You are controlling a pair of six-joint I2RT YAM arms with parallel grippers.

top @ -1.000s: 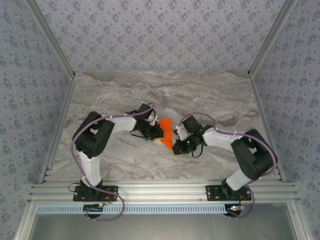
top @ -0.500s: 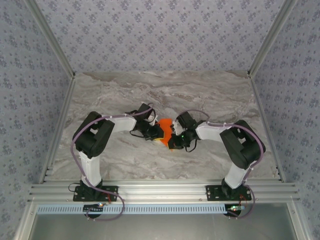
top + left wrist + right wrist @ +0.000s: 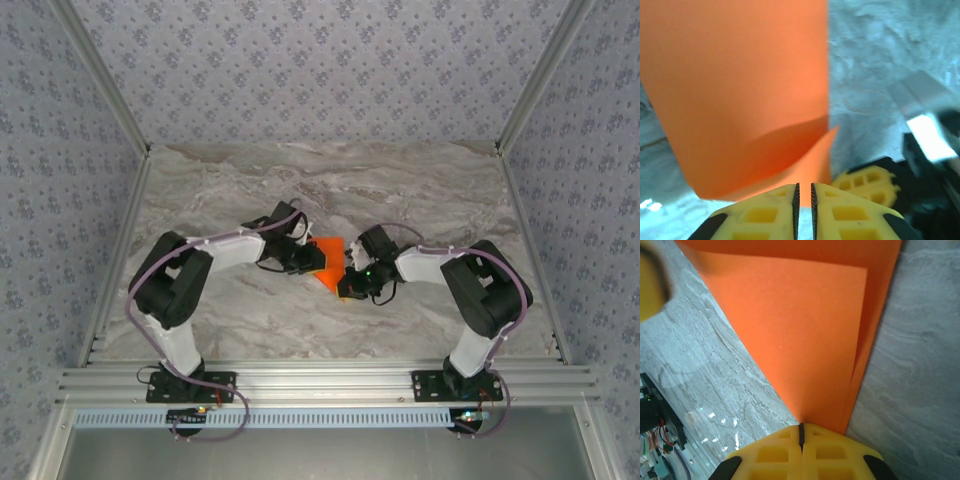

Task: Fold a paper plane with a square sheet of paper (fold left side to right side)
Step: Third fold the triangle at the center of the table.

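Down at the near edge of the bench (image 3: 260, 325), my left arm (image 3: 175, 290) and right arm (image 3: 485, 295) are bolted side by side, and both reach inward to meet around the middle of it. My left hand (image 3: 803, 186) has its yellow fingers drawn almost together with a thin slit between them. A raised flap of the orange sheet of paper (image 3: 740, 90) shows through that slit, beyond the fingertips, and isn't pinched there. My right hand (image 3: 801, 427) is pressed fully together. A corner of the same sheet comes to a point right at the seam of its fingertips and looks nipped there. Between my hands the sheet is folded over on itself, one layer set back from the other, so a strip of the lower layer shows along one edge. From above it is a narrow orange shape, roughly midway between the left and right edges, with a hand on either side. Beyond it the grey marbled top runs on to the far edge, where patterned walls (image 3: 320, 70) rise.
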